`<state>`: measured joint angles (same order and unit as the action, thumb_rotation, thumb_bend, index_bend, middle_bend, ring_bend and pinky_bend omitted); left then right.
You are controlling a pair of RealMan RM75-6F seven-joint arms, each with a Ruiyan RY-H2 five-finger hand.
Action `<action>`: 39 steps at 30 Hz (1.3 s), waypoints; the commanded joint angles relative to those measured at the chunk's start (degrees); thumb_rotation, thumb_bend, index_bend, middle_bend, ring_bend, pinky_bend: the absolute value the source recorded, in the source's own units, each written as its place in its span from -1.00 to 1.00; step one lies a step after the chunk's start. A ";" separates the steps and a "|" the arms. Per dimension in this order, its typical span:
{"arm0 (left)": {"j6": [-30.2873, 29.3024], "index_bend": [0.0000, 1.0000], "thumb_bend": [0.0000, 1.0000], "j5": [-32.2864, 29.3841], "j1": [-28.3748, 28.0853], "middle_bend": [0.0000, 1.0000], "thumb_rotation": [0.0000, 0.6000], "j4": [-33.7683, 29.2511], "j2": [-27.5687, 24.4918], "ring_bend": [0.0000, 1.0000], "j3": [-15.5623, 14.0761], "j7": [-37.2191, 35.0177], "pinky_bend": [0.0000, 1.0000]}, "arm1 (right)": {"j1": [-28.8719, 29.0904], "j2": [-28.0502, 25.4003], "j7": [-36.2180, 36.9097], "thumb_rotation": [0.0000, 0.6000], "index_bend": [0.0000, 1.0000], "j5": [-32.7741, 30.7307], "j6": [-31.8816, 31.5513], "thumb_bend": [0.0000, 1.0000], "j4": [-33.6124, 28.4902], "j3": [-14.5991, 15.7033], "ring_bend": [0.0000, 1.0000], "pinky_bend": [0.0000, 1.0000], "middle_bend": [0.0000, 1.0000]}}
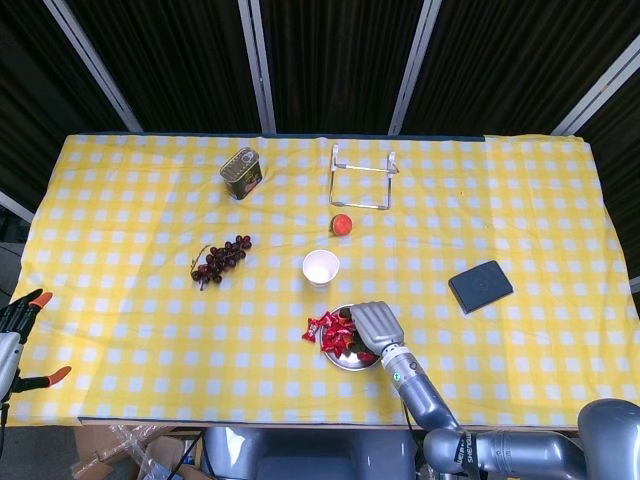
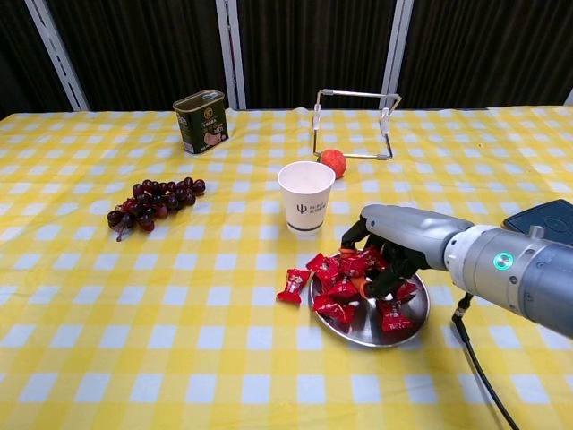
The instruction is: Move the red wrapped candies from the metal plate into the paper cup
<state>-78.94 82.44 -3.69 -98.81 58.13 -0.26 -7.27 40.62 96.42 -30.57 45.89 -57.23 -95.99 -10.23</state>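
Observation:
The metal plate point(image 2: 403, 327) point(image 1: 350, 360) lies on the checked cloth in front of the white paper cup point(image 2: 306, 195) point(image 1: 321, 267). Red wrapped candies point(image 2: 336, 288) point(image 1: 330, 325) are heaped on the plate's left side, and one candy point(image 2: 293, 285) lies on the cloth just past the rim. My right hand point(image 2: 389, 251) point(image 1: 372, 324) hangs over the plate with its fingers curled down around some candies point(image 2: 360, 262) at the top of the heap. My left hand point(image 1: 20, 312) shows at the far left edge, fingers apart, holding nothing.
A bunch of dark grapes point(image 2: 152, 202), a green tin point(image 2: 200, 121), a wire stand point(image 2: 354, 121) and a small orange fruit point(image 2: 333, 162) sit farther back. A dark notebook point(image 2: 542, 218) lies to the right.

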 commanded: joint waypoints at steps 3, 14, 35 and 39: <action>0.03 -1.00 -0.90 -0.02 -0.01 -1.00 1.00 -0.05 -0.05 -1.00 0.00 -0.12 -1.00 | 0.19 -0.64 0.28 1.00 0.23 0.42 -0.88 0.15 -1.08 -0.36 0.82 1.00 0.54; 0.06 -1.00 -0.90 -0.12 0.00 -1.00 1.00 -0.14 -0.15 -1.00 0.03 -0.41 -1.00 | 1.51 -3.67 -1.96 1.00 0.26 -0.49 -3.66 0.16 -6.29 -2.38 0.82 1.00 0.54; 1.95 -1.00 -0.90 -1.83 -0.50 -1.00 1.00 -1.04 -0.94 -1.00 0.24 -1.84 -1.00 | 12.47 -1.55 -5.59 1.00 0.26 -10.42 -3.00 0.21 0.08 -11.72 0.82 1.00 0.54; 2.38 -1.00 -0.90 -2.21 -0.64 -1.00 1.00 -1.18 -1.09 -1.00 0.32 -2.04 -1.00 | 13.63 -0.75 -4.71 1.00 0.26 -10.64 -2.58 0.21 2.41 -12.31 0.82 1.00 0.54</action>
<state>-76.58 80.24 -4.32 -99.97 57.06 0.06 -9.30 53.88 95.35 -35.59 35.43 -60.03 -94.03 -22.26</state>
